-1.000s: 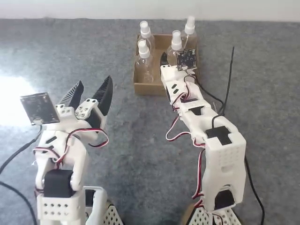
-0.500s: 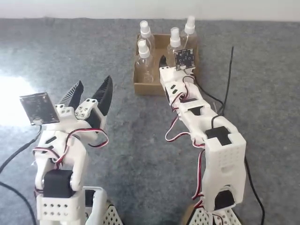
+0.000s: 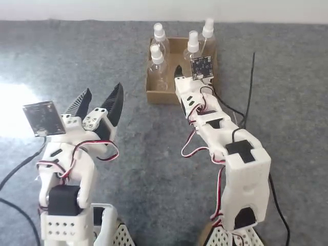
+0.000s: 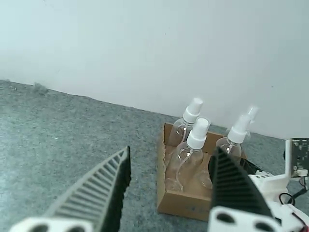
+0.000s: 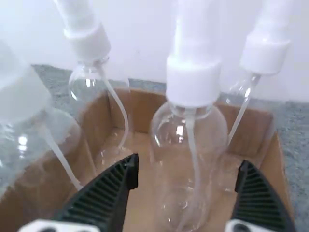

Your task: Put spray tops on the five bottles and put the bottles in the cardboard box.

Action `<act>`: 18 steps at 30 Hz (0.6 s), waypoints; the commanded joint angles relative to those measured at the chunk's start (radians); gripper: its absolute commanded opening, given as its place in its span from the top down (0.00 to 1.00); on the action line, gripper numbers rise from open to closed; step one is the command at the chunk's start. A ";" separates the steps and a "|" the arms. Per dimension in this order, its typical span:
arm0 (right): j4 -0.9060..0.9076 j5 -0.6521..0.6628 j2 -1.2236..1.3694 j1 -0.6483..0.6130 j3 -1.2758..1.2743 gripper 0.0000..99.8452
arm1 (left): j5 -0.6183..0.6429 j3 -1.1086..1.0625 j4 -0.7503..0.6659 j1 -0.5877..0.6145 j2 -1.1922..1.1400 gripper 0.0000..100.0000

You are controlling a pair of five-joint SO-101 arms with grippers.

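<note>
The cardboard box [image 3: 154, 96] stands at the back of the table with several clear bottles in it, each with a white spray top. My right gripper [image 5: 188, 164] is open at the box's near side. One upright bottle [image 5: 189, 135] stands between its jaws, and neither finger [image 5: 104, 195] touches it. From above, that bottle [image 3: 193, 42] is just beyond the right arm's wrist [image 3: 201, 66]. My left gripper [image 3: 102, 91] is open and holds nothing, raised over the near left of the table. From there I see the box [image 4: 186, 207] and the bottles [image 4: 195, 145] ahead.
Grey carpet-like table top [image 3: 102, 56] lies all around the box. A black cable [image 3: 250, 87] runs along the right arm. A pale wall [image 4: 145, 43] rises right behind the box.
The right arm's wrist has shifted slightly at the box, and the bottle at its gripper has moved a little toward the back. The left arm has stayed still.
</note>
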State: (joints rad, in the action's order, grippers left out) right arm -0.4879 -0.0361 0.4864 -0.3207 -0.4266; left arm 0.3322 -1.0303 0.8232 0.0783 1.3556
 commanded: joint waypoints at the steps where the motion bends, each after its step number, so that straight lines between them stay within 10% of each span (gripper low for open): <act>1: 0.004 0.000 -0.116 -0.005 -0.018 0.71 | -0.006 0.010 -0.028 0.005 0.012 0.75; 18: 0.005 0.002 -0.401 -0.002 -0.272 0.81 | -0.006 0.010 -0.028 0.005 0.012 0.75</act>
State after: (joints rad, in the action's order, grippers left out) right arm -0.4879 -0.0361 0.2378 -0.3191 -0.6582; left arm 0.3322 -1.0303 0.8232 0.0783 1.3556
